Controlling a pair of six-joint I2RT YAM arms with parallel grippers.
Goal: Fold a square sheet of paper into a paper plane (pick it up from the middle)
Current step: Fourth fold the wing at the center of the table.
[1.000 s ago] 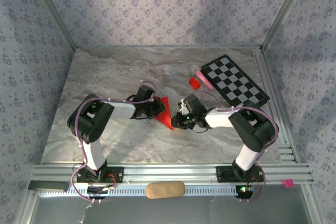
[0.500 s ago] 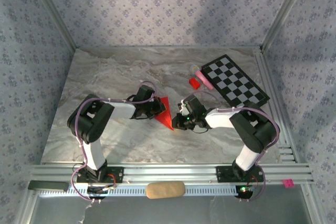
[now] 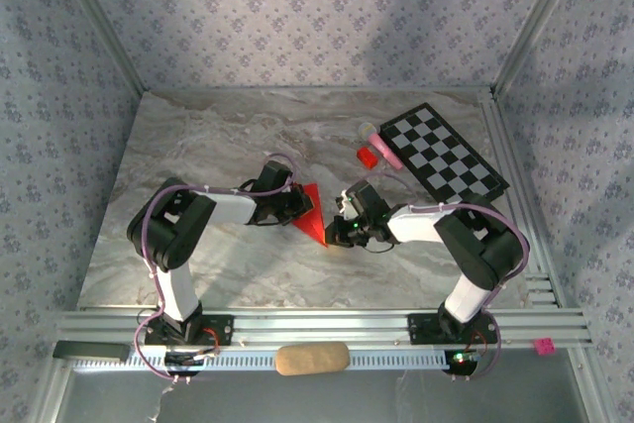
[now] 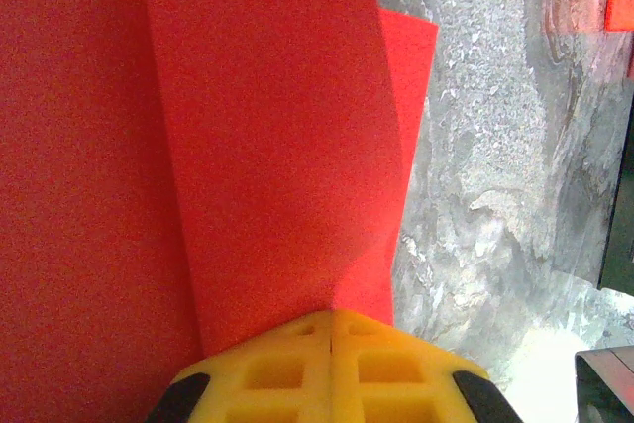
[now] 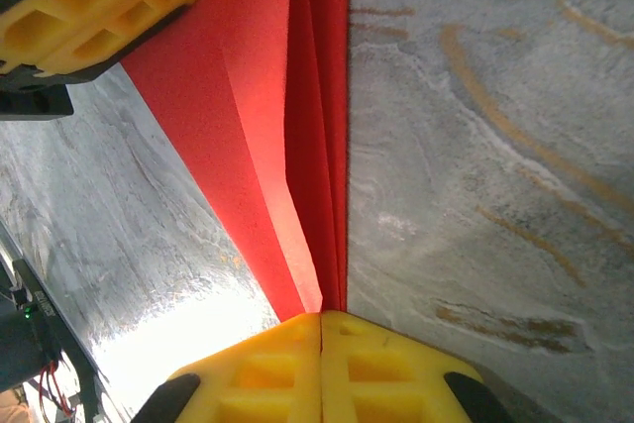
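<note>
The red paper (image 3: pixel 311 213), folded down to a pointed wedge with layered creases, lies in the middle of the marble table (image 3: pixel 198 136), caught between the two arms. The left gripper (image 3: pixel 293 203) has it from the left side, its yellow fingers (image 4: pixel 267 371) pressed together with the paper coming out from between them. The right gripper (image 3: pixel 336 232) is at the near pointed end, its fingers (image 5: pixel 388 371) closed tight on the tip, where the folds run straight into the seam. Far off to the right sit a checkered board (image 3: pixel 443 151), a small red block (image 3: pixel 368 157) and a pink thing (image 3: pixel 384 150) just beside it, all well apart from the paper
</note>
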